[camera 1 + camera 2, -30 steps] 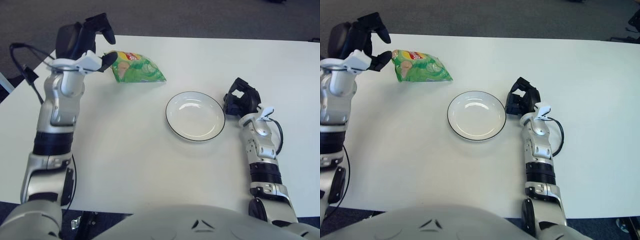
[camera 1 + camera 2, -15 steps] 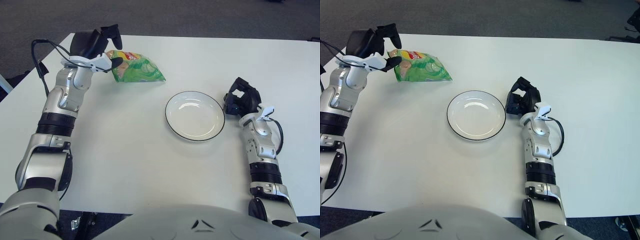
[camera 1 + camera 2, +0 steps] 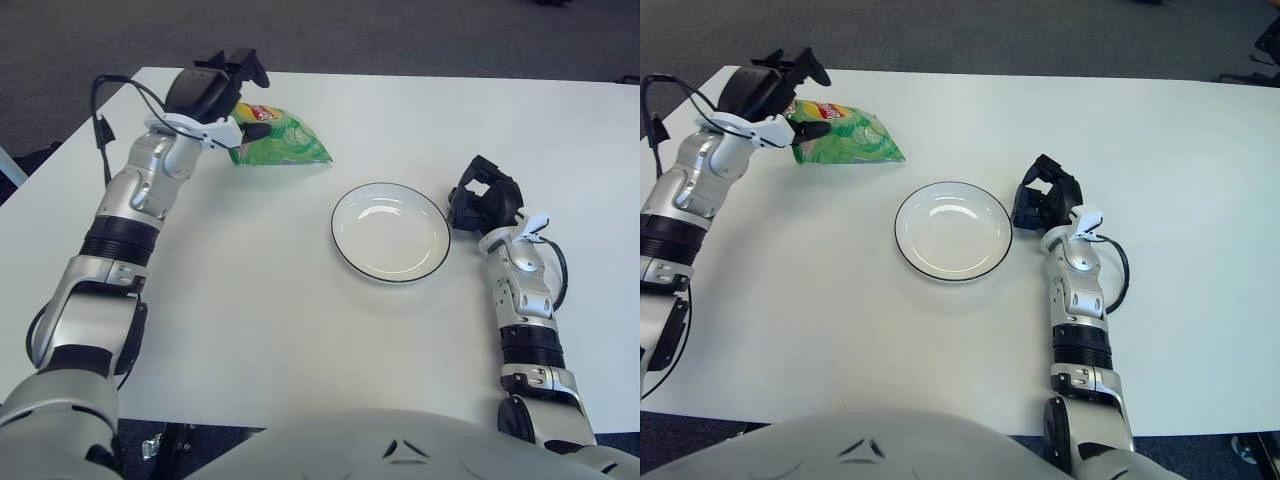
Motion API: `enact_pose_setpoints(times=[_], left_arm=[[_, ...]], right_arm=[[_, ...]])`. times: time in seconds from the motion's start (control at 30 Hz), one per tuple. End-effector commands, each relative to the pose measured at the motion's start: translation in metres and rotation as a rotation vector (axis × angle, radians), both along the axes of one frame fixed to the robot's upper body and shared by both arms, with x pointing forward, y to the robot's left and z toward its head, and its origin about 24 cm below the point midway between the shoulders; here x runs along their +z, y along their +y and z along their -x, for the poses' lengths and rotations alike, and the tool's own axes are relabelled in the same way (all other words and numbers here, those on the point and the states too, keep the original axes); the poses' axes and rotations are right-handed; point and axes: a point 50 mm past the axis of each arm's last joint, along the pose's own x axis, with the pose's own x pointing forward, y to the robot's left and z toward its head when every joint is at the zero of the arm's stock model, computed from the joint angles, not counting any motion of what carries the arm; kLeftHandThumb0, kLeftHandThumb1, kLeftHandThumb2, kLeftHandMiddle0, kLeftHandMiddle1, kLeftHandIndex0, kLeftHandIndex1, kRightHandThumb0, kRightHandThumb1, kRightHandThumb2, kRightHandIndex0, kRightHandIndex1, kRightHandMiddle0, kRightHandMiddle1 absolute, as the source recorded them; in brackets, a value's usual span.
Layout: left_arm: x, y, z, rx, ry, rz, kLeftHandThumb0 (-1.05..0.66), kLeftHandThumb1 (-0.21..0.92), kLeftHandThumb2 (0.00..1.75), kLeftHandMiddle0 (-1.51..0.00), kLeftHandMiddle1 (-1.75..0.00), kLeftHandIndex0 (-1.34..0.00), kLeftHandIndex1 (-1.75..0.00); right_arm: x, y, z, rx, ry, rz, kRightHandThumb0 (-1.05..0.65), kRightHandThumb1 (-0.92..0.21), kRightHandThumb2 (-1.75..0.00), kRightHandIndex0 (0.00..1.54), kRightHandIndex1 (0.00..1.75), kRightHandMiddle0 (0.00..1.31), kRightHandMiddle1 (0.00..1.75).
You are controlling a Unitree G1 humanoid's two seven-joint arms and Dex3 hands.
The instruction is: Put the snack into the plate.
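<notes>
At table [image 3: 300,330] far-left, left robot hand [image 3: 226,90] fingers spread over snack bag [image 3: 847,138], not gripping; right robot hand [image 3: 482,203] clenched beside plate [image 3: 390,232].

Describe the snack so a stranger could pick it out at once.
On the white table, look to the far left corner, beyond and left of the round white plate. There lies the snack, a crinkled green bag with a yellow and red logo, the left hand at its left end. It is the only coloured, soft thing on the table.
</notes>
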Motion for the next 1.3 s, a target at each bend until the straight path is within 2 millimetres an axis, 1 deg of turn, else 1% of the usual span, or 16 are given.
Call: enact_pose_setpoints(times=[0.0, 0.1, 0.13, 0.17, 0.2, 0.27, 0.47, 0.63, 0.93, 0.97, 1.1, 1.27], left_arm=[[0.001, -0.006, -0.005, -0.006, 0.001, -0.048, -0.91, 0.90, 0.63, -0.01, -0.82, 0.00, -0.96], [-0.004, -0.010, -0.009, 0.000, 0.015, -0.065, -0.95, 0.92, 0.63, 0.00, -0.66, 0.00, -0.87], [-0.006, -0.012, -0.010, 0.003, 0.024, -0.071, -0.96, 0.92, 0.64, 0.00, -0.60, 0.00, -0.83], [-0.008, -0.014, -0.011, 0.004, 0.028, -0.075, -0.98, 0.92, 0.64, 0.00, -0.48, 0.00, -0.77], [-0.009, -0.016, -0.012, 0.004, 0.033, -0.077, -0.99, 0.92, 0.65, 0.00, -0.44, 0.00, -0.74], [-0.011, -0.018, -0.013, 0.005, 0.042, -0.081, -1.02, 0.92, 0.67, 0.00, -0.30, 0.00, -0.67], [-0.016, -0.025, -0.018, 0.010, 0.077, -0.085, -1.05, 0.92, 0.71, 0.00, -0.06, 0.00, -0.55], [-0.019, -0.031, -0.019, 0.016, 0.089, -0.086, -1.05, 0.92, 0.71, 0.00, -0.01, 0.00, -0.52], [-0.028, -0.044, -0.022, 0.022, 0.082, -0.128, -1.05, 0.92, 0.74, 0.00, 0.00, 0.00, -0.48], [-0.029, -0.045, -0.023, 0.023, 0.081, -0.131, -1.05, 0.92, 0.74, 0.00, 0.00, 0.00, -0.47], [-0.044, -0.045, -0.033, 0.055, 0.107, -0.208, -1.05, 0.92, 0.74, 0.00, 0.00, 0.00, -0.43], [-0.047, -0.044, -0.036, 0.055, 0.112, -0.236, -1.05, 0.92, 0.73, 0.00, 0.00, 0.00, -0.41]], right_arm=[[-0.036, -0.006, 0.019, -0.028, 0.122, -0.026, -0.57, -0.13, -1.55, 1.35, 1.75, 0.78, 1.75], [-0.036, -0.006, 0.019, -0.027, 0.121, -0.028, -0.57, -0.13, -1.55, 1.35, 1.75, 0.78, 1.75], [-0.037, -0.006, 0.019, -0.027, 0.121, -0.029, -0.57, -0.13, -1.55, 1.35, 1.75, 0.78, 1.75], [-0.037, -0.006, 0.019, -0.027, 0.120, -0.029, -0.57, -0.13, -1.55, 1.35, 1.75, 0.78, 1.75], [-0.037, -0.006, 0.019, -0.027, 0.120, -0.030, -0.57, -0.13, -1.55, 1.35, 1.75, 0.78, 1.75], [-0.037, -0.006, 0.019, -0.025, 0.119, -0.032, -0.56, -0.13, -1.55, 1.35, 1.75, 0.77, 1.75], [-0.037, -0.006, 0.019, -0.023, 0.118, -0.031, -0.56, -0.13, -1.55, 1.35, 1.75, 0.77, 1.75], [-0.037, -0.006, 0.019, -0.027, 0.119, -0.028, -0.56, -0.14, -1.54, 1.35, 1.75, 0.77, 1.75], [-0.038, -0.006, 0.019, -0.032, 0.120, -0.032, -0.56, -0.14, -1.54, 1.35, 1.75, 0.76, 1.75], [-0.038, -0.006, 0.019, -0.032, 0.120, -0.032, -0.56, -0.14, -1.54, 1.35, 1.75, 0.77, 1.75], [-0.038, -0.005, 0.018, -0.019, 0.114, -0.027, -0.56, -0.13, -1.54, 1.35, 1.75, 0.77, 1.75], [-0.038, -0.004, 0.018, -0.016, 0.108, -0.026, -0.56, -0.13, -1.55, 1.35, 1.75, 0.77, 1.75]])
